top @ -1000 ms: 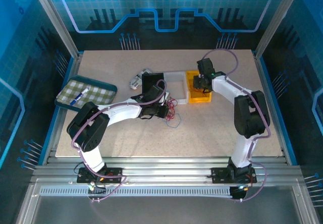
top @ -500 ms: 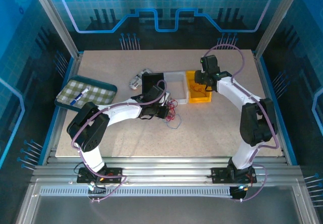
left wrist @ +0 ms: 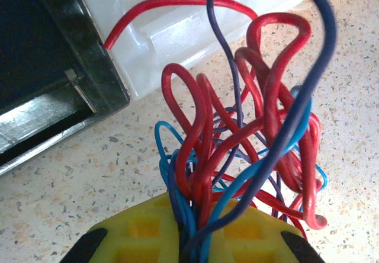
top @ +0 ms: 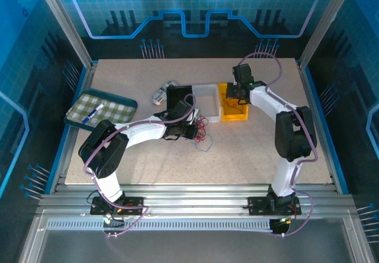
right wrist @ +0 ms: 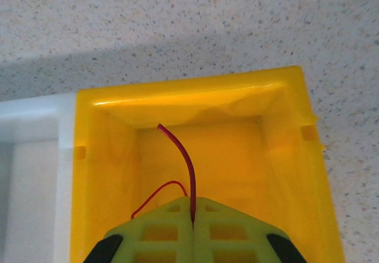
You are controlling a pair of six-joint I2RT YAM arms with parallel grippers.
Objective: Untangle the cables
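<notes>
Though hidden below, cables (left wrist: pixel 204 156) between left jaws.

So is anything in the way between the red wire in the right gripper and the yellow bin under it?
Nothing visible is. The right gripper is shut on the red wire over the open yellow bin, and the wire reaches down between its walls.

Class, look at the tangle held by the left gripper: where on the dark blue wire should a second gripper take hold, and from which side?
Probably the high outer bend of the dark blue wire, approached from the end opposite the left gripper. There it arches clear of the red wires; nearer that gripper it is buried among them.
</notes>
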